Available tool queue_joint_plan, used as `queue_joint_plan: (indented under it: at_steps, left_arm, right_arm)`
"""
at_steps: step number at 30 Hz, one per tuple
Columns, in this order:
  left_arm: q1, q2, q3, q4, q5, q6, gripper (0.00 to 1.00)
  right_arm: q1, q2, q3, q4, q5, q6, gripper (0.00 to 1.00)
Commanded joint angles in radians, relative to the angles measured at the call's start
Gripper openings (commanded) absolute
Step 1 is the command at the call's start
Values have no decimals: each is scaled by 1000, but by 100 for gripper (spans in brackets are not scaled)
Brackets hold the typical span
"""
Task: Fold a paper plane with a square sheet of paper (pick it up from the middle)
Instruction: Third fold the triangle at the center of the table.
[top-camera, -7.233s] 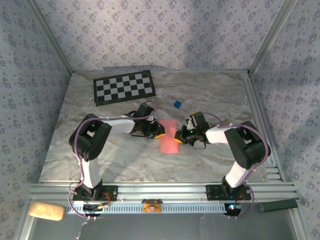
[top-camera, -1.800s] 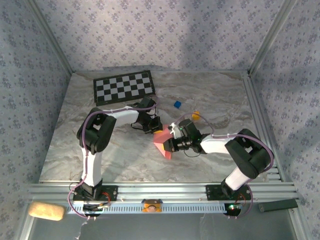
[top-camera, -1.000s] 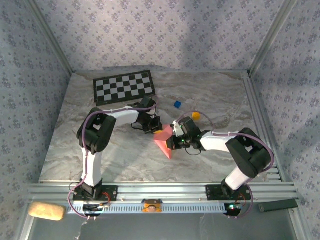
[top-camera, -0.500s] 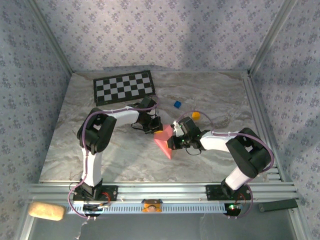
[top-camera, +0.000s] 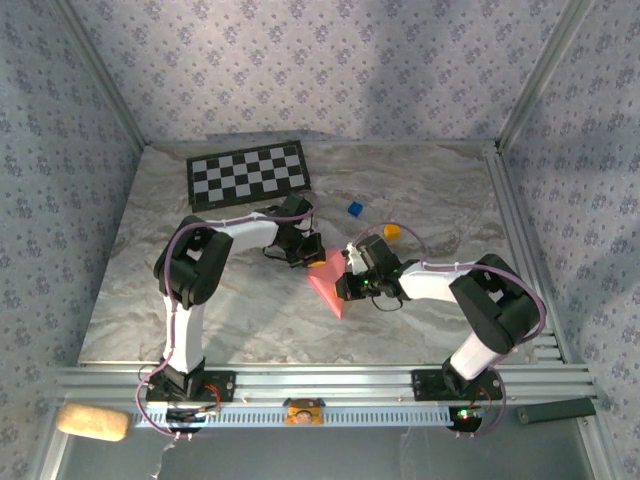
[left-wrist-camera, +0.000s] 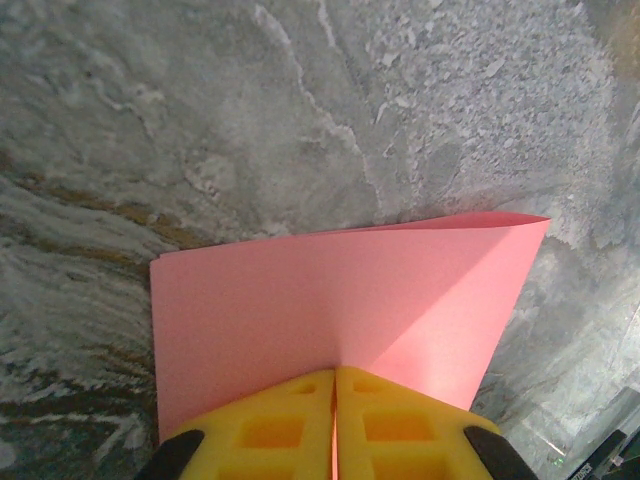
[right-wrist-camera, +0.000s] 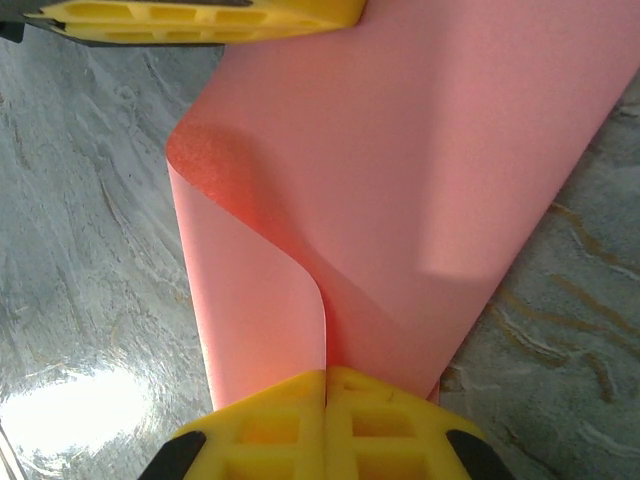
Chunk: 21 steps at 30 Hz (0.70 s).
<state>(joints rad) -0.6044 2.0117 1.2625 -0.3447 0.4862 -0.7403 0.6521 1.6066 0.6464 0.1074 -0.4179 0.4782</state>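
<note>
1. Square sheet of paper (top-camera: 327, 288): salmon pink, folded over on itself. It sits at about the middle of the marble table (top-camera: 200, 300) and tapers to a point toward 6 o'clock in the top view. In the left wrist view the sheet (left-wrist-camera: 340, 310) spreads toward 12 o'clock, with one corner reaching out at 2 o'clock. In the right wrist view the sheet (right-wrist-camera: 420, 170) has a layer curled over in a soft roll at 9 o'clock.
2. Left gripper (top-camera: 316, 259): clenched on the sheet's 12 o'clock end. Its yellow fingers (left-wrist-camera: 270, 430) are pressed together with paper emerging between them. The same yellow fingers (right-wrist-camera: 200, 15) lie across the 12 o'clock edge of the right wrist view.
3. Right gripper (top-camera: 343, 284): clenched on the sheet's 3 o'clock edge. Its yellow fingers (right-wrist-camera: 390, 425) are pinched on the paper where the curled layer meets the flat one.
4. Checkerboard mat (top-camera: 248, 173): black and white, lying flat at 11 o'clock on the table, well apart from the sheet.
5. Blue block (top-camera: 354, 208): small, at 1 o'clock, apart from both arms.
6. Orange block (top-camera: 392, 232): small, at 2 o'clock, just beyond the right wrist.
7. Left arm: elbow raised at 9 o'clock, forearm reaching toward 3 o'clock and down to the sheet.
8. Right arm: elbow raised at 4 o'clock, forearm low, reaching toward 9 o'clock.
9. The two grippers are close together over the sheet.
</note>
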Motion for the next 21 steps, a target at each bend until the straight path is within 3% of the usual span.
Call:
queue_joint_plan:
  at_steps: [1,21]
  left_arm:
    - [-11,6,-12,-45,-24,17,8]
    - [-11,2,-15,-41,-24,12,7]
  right_arm:
    - [-4,18,29,-23,17,-18,2]
    - [2,11,35,-44,34,-19,2]
